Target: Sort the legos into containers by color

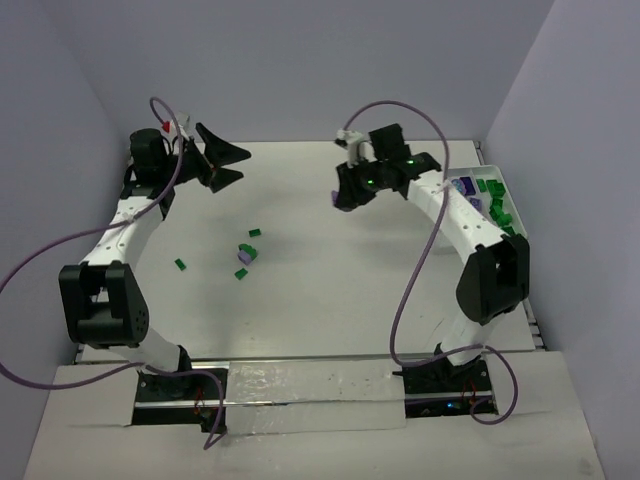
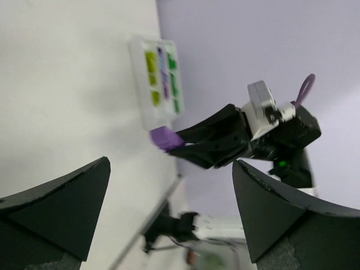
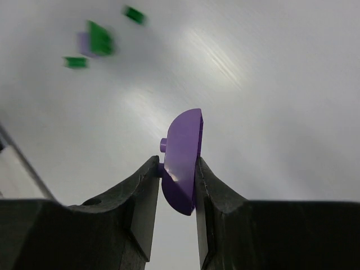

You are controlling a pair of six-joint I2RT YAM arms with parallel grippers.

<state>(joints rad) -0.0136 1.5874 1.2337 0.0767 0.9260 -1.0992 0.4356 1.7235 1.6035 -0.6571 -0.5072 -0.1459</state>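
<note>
**Q:** What setting does the figure show?

**A:** A white table (image 1: 300, 320) enclosed by pale lavender walls (image 1: 300, 60), with the two arm bases (image 1: 170, 385) bolted at its near edge.

**Q:** Where are the legos?

**A:** Nearest, at mid-table, lie the loose bricks (image 1: 246, 256): a small cluster of one lavender and some dark green, with single green bricks just beside and left of it. One purple piece (image 3: 183, 163), rounded on one edge with a stud on its side, is off the table. The rest lie in the tray (image 2: 152, 115) at the far right edge, in three rows: yellow-green, purple, dark green.

**Q:** And the grippers?

**A:** Both are raised beyond the loose bricks. The left gripper (image 1: 238, 164), far left, has its jaws spread wide and holds nothing. The right gripper (image 3: 177, 169), right of centre, is clamped on the purple piece, which stands on edge between its fingertips above bare table, well apart from the tray
</note>
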